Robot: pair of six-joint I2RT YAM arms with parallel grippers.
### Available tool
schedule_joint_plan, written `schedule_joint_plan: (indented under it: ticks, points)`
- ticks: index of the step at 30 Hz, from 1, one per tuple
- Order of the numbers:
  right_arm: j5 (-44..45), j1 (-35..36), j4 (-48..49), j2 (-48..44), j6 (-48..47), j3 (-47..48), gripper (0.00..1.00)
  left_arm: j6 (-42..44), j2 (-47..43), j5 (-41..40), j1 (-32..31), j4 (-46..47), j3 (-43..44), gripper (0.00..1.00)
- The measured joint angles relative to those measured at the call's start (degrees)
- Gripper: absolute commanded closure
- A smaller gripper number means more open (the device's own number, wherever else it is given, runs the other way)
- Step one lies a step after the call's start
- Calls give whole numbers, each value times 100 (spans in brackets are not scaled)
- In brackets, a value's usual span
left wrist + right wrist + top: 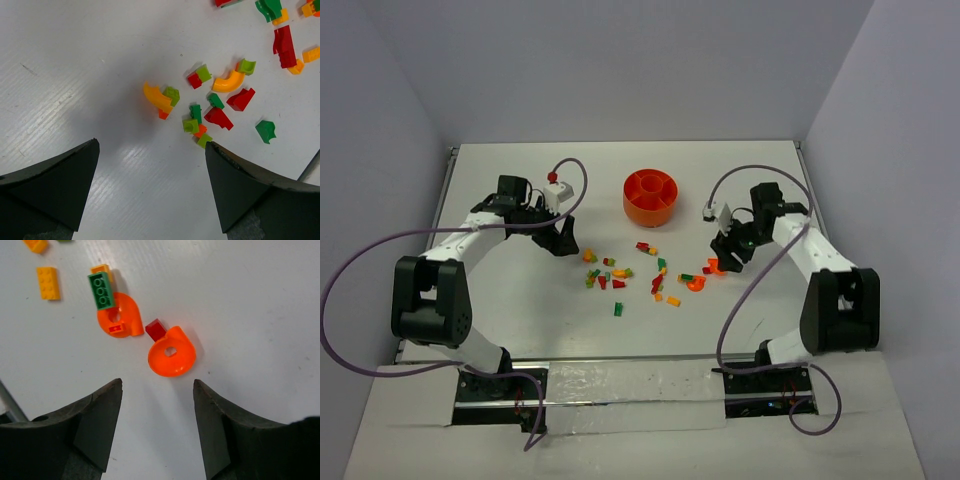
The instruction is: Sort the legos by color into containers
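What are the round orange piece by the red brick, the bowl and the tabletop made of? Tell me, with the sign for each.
Round orange piece: likely hard plastic, glossy, perhaps slightly translucent; bright highlights along its rim.
Bowl: probably moulded plastic, smooth and evenly orange; too small to judge gloss.
Tabletop: seemingly a white ribbed plastic sheet; fine parallel lines and a soft sheen.

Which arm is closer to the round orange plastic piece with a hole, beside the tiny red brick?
Right. The right fingers stand open just short of that round orange plastic piece, framing it. The left fingers hang at the opposite end of the scattered bricks.
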Motion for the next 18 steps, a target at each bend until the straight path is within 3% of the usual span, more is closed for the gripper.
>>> schedule_joint_plan:
  ticks: [8, 18]
  points:
    - [1138, 598, 1483, -837, 1109, -1456, 32, -37, -78, -71, -15, 19, 0, 2]
    - [2143, 942, 2741, -842, 1745, -1874, 35, -127, -80, -173, -15, 115, -31, 2]
